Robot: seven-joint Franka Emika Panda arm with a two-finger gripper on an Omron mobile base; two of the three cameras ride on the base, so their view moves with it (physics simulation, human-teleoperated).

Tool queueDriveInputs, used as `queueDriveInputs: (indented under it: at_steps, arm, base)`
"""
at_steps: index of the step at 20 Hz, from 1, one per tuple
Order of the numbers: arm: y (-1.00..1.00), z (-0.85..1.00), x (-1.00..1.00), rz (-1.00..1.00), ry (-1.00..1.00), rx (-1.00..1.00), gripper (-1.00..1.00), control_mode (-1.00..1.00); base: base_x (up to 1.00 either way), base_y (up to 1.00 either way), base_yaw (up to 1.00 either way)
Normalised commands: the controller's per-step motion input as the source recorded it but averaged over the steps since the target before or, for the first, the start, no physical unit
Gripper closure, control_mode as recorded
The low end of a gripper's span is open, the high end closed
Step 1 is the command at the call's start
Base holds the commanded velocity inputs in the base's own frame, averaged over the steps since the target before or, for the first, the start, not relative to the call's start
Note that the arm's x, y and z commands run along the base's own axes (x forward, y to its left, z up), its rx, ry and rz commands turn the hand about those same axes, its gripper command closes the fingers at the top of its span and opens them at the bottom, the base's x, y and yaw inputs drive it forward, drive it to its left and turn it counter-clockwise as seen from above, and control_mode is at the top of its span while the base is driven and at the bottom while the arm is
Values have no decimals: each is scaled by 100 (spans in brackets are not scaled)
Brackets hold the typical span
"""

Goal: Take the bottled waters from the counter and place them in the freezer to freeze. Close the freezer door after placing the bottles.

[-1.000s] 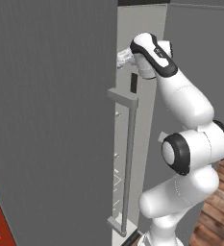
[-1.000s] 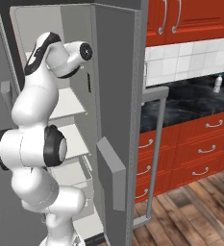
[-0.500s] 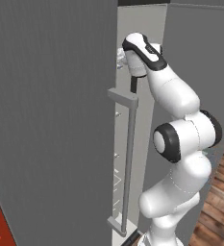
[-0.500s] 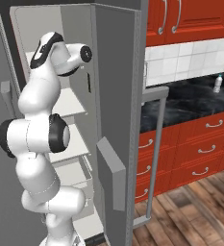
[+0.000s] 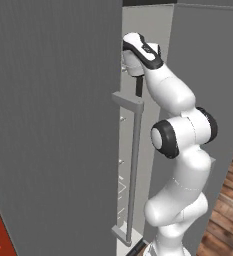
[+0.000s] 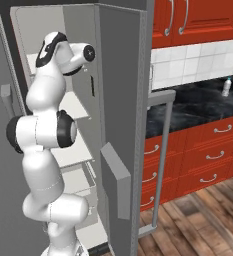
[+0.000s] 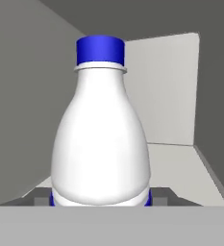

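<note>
The white bottled water (image 7: 101, 139) with a blue cap stands upright right in front of the hand camera. My gripper (image 7: 101, 199) is shut on its lower body, and one dark fingertip (image 7: 40, 197) shows at each side. My hand (image 5: 134, 62) reaches past the edge of the open freezer door (image 5: 58, 130) into the freezer (image 6: 43, 30), at an upper white shelf (image 7: 180, 168). The clear bottled water (image 6: 227, 86) stands far right on the black counter (image 6: 198, 107).
The freezer door's long bar handle (image 5: 133, 165) runs close beside my forearm. A second grey door (image 6: 120, 100) stands open on the other side of the arm, with its handle (image 6: 163, 150) toward the red drawers (image 6: 208, 155). White lower shelves (image 6: 73, 150) lie below my hand.
My hand has moved a little deeper into the freezer with the white bottle, and the elbow has swung up and in. The grip is unchanged.
</note>
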Motion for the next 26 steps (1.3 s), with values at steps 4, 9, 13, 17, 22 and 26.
queueDriveInputs:
  at_steps: [4,9,13,17,22,26]
  arm:
    - [14,-37,37,-1,0,0,100,-100]
    - [1,-42,15,-2,-5,0,100,-100]
    - [0,-38,1,-1,-10,0,100,-100]
    - [0,-3,0,0,-1,0,-100,-100]
    - [0,0,0,0,0,0,-100,-100]
    - [-3,0,-1,0,0,0,-100,-100]
  base:
    - [0,0,0]
    - [0,0,0]
    - [0,0,0]
    - [0,0,0]
    - [0,0,0]
    - [0,0,0]
